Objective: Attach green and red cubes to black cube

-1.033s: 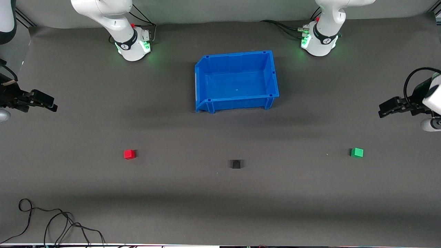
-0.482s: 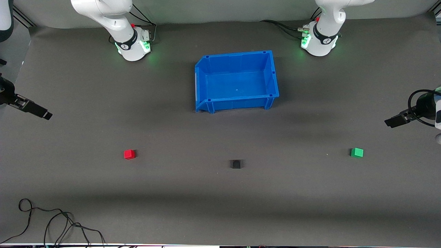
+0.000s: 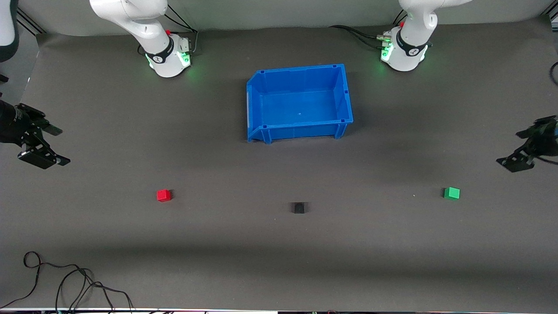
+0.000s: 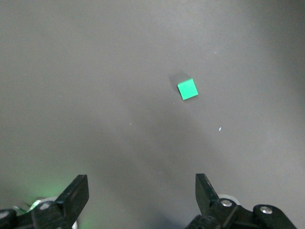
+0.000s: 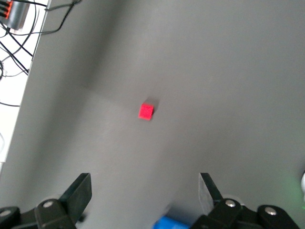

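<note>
On the dark matte table [image 3: 279,261] stands one blue plastic bin [image 3: 299,131], rectangular, smooth-walled, with nothing in it that shows. It serves as the landmark. Three small plain cubes lie nearer to the front camera than the bin, in a loose row, well apart from each other. The black cube [image 3: 298,208] lies almost straight in front of the bin and is hard to make out against the dark surface. The red cube [image 3: 164,195] lies toward the right arm's end of the table; the green cube [image 3: 451,192] lies toward the left arm's end.

Two grippers hang in the air, far from the bin, each at its own end of the table. The right gripper [image 3: 42,146] has its black fingers spread wide and grips nothing; its arm is cut off at the picture's edge. The left gripper [image 3: 529,141] is likewise spread and bare, partly cut off. Each wrist view shows one cube on the table well beyond that gripper's fingertips: green [image 4: 188,89] for the left, red [image 5: 146,111] for the right.

A tangle of thin black cable [image 3: 65,283] lies at the table's near edge.
</note>
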Action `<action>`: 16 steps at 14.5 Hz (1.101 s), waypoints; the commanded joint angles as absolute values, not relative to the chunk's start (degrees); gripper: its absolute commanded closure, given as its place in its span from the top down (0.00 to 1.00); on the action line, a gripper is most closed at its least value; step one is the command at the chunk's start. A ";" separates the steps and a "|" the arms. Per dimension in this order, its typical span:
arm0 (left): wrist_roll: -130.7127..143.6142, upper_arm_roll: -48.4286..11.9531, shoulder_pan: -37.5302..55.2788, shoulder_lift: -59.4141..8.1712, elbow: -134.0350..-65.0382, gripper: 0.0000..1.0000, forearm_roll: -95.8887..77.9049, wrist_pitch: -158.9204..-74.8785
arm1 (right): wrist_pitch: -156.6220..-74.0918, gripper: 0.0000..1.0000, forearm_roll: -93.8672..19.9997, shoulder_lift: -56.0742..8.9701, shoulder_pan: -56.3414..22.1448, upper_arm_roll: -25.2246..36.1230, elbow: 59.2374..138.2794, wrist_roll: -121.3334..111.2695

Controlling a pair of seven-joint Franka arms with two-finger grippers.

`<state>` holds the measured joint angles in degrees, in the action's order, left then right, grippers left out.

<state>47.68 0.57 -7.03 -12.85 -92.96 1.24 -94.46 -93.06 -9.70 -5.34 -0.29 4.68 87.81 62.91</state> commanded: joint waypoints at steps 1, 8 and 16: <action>58.94 0.53 -6.50 -12.30 -98.94 1.00 1.50 -102.44 | -92.11 1.00 -15.90 -6.94 0.97 6.15 85.61 68.55; 72.06 0.62 -6.50 -18.26 -113.01 1.00 1.41 -128.11 | -92.20 1.00 -18.28 -11.94 0.97 6.24 83.06 78.75; 72.69 0.09 -7.99 -30.21 -105.49 1.00 0.62 -136.15 | -94.92 1.00 -15.38 -19.85 -1.41 5.62 83.32 77.96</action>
